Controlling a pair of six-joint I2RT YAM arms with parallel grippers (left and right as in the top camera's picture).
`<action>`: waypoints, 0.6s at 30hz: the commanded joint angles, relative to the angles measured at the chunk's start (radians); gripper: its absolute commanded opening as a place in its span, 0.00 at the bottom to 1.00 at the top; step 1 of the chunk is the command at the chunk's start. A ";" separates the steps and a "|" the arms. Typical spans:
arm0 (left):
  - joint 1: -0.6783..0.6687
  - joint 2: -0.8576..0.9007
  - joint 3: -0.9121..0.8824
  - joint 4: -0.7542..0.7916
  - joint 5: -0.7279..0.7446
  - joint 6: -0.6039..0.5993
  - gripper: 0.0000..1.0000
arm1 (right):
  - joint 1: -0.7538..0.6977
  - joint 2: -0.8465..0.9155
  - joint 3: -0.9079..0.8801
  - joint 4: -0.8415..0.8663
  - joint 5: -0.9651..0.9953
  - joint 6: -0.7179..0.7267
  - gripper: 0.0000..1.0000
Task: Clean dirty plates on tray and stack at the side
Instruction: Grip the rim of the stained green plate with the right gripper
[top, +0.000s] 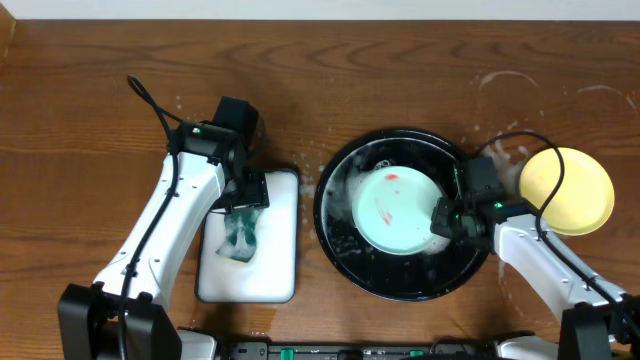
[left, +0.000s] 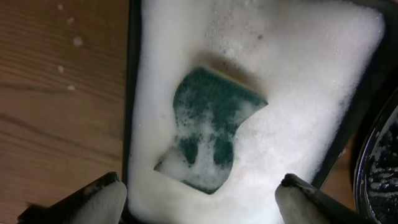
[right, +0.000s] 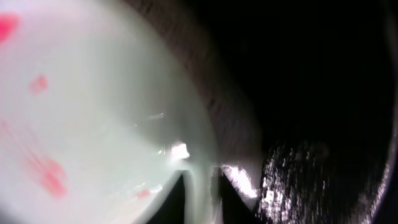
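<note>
Inside the tray (top: 340, 247), the right end effector (top: 438, 222) pinches the mint plate (top: 395, 215) at its rim.

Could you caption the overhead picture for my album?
Right gripper pinches a sauce-smeared mint plate in the black tray; left gripper hovers open over the sponge.

Bench (top: 400, 80): dark brown wood grain, evenly lit, soft shadows. White foam rings (top: 497, 82) at far right corner. Pale strip (top: 320, 8) beyond far edge, possibly wall or floor; too narrow to tell.
</note>
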 joint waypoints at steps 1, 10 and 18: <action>0.005 -0.002 0.000 0.006 -0.010 0.005 0.82 | -0.006 0.018 -0.022 0.064 0.107 -0.085 0.01; 0.005 -0.002 0.000 0.006 -0.008 -0.015 0.82 | -0.006 0.017 -0.016 0.301 0.099 -0.334 0.04; 0.005 -0.002 0.000 0.006 0.000 -0.025 0.82 | -0.119 0.017 0.235 -0.188 -0.147 -0.283 0.45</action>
